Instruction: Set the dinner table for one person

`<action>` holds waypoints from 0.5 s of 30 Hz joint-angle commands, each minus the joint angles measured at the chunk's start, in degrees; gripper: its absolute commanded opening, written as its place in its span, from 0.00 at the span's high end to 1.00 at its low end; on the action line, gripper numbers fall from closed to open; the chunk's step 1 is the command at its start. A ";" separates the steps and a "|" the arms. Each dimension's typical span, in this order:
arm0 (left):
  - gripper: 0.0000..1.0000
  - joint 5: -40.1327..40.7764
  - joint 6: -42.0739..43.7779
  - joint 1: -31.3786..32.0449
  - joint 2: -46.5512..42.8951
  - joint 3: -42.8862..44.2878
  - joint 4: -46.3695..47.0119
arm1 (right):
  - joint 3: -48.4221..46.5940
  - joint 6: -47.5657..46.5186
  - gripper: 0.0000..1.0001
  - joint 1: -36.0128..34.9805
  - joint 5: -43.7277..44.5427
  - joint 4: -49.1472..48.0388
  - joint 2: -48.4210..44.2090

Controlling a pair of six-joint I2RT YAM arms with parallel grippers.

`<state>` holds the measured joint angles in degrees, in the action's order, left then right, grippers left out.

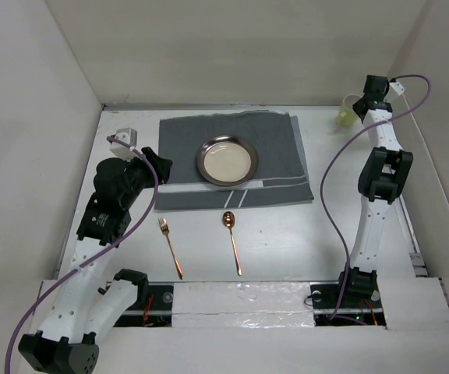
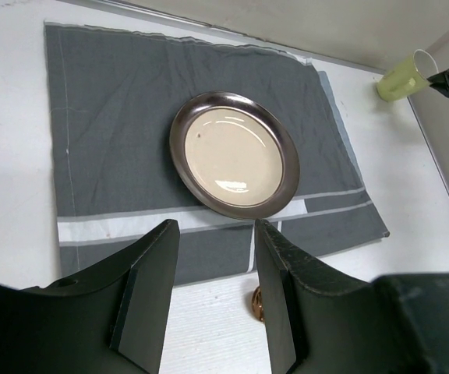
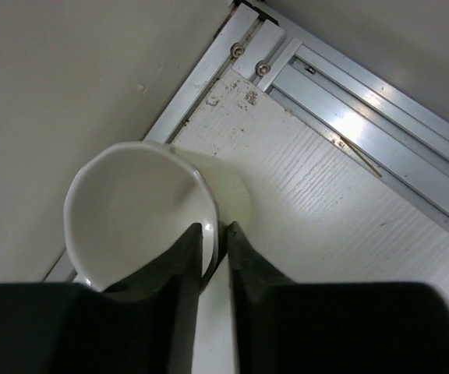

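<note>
The right tool is clenched on the wall of a pale cup — one finger inside the rim, the other outside. The cup sits in the far right corner of the bench, close to the side wall and a metal rail. The right arm stretches nearly straight from its base along the bench's right edge, its wrist bent down to the cup.

The left tool is released — jaws apart, nothing between them — above the near left edge of the dark grey placemat. Its arm is folded with the elbow raised. A metal plate lies mid-placemat. A copper fork and spoon lie side by side on the bare bench, nearer the bases.
</note>
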<state>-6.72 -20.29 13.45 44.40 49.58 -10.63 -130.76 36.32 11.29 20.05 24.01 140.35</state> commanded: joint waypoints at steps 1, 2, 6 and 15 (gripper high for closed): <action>0.59 1.09 0.87 0.08 -0.81 1.22 1.49 | -0.02 -0.28 0.81 0.49 -1.42 -1.95 0.09; 0.59 1.27 0.87 0.08 -0.90 1.13 1.67 | -0.11 -0.45 0.87 1.01 -2.47 -1.86 0.18; 0.59 1.62 0.87 0.08 -0.98 1.04 1.58 | 1.38 -0.54 1.00 1.02 -3.35 -2.65 -1.57; 0.59 1.54 0.78 0.08 -1.07 0.87 1.93 | 12.55 -7.21 1.00 -1.78 -4.32 -12.24 -16.24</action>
<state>-5.50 -20.14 13.45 44.38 49.58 -10.61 -117.30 32.53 11.55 16.43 18.35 132.38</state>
